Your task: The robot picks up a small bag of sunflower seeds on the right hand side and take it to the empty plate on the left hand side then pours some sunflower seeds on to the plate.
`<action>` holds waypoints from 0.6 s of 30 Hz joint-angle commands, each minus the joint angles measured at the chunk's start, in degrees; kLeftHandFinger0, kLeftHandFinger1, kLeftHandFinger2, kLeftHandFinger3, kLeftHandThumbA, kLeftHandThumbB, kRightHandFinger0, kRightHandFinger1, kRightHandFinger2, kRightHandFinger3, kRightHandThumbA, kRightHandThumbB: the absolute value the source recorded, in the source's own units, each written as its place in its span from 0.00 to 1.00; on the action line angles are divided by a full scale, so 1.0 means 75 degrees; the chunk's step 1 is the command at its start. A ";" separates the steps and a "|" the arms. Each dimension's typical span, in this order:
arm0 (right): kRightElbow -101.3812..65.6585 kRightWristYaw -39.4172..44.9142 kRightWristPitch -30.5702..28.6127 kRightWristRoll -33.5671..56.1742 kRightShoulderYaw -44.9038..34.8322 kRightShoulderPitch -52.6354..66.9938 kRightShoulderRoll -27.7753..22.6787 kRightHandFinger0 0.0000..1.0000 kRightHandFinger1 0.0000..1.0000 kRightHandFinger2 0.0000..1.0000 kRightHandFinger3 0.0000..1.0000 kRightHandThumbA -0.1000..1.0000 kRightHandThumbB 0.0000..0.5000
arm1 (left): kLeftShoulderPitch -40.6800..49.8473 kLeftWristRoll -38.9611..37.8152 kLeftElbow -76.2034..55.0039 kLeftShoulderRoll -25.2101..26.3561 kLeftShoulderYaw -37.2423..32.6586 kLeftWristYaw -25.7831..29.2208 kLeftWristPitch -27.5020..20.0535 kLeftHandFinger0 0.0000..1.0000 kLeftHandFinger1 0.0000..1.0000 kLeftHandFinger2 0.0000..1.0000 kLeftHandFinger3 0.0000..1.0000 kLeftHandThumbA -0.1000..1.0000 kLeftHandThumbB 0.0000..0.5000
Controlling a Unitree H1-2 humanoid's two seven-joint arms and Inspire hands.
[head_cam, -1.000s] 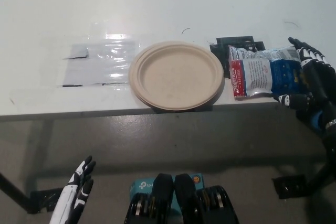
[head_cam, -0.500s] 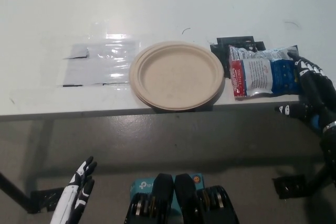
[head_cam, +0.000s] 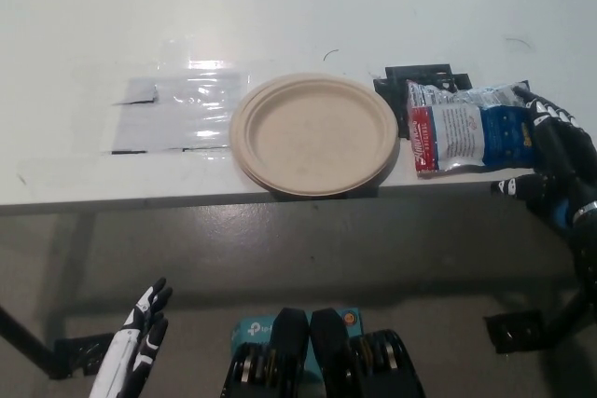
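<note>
A round, shallow paper plate (head_cam: 313, 133), matte tan w/ a ridged rim, sits empty at the white counter (head_cam: 280, 16) front edge. Just right of it lies a crinkly, glossy foil bag of sunflower seeds (head_cam: 469, 126), flat on the counter. The black right robot hand (head_cam: 548, 160) is spread wide at the bag's right end, holding nothing. The white left robot hand (head_cam: 140, 337) hangs low, below counter level, fingers apart.

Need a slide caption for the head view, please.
Black right hand open at the seed bag beside an empty plate; white left hand rests low.
</note>
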 commanded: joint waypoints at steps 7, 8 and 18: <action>-0.0514 -0.0165 -0.0239 0.0107 -0.0133 -0.0355 -0.0248 1.00 1.00 1.00 1.00 1.00 0.83 | 0.0001 -0.0066 -0.0192 0.0113 0.0022 -0.0099 -0.0048 1.00 1.00 1.00 1.00 1.00 0.36; -0.0556 -0.0152 -0.0221 0.0099 -0.0129 -0.0324 -0.0251 1.00 1.00 1.00 1.00 1.00 0.83 | 0.0025 -0.0063 -0.0205 0.0109 0.0013 -0.0103 -0.0045 1.00 1.00 1.00 1.00 1.00 0.36; -0.0702 -0.0048 -0.0063 0.0112 -0.0122 -0.0314 -0.0206 1.00 1.00 1.00 1.00 1.00 0.82 | 0.0037 -0.0026 -0.0223 0.0125 -0.0015 -0.0125 0.0003 1.00 1.00 1.00 1.00 1.00 0.35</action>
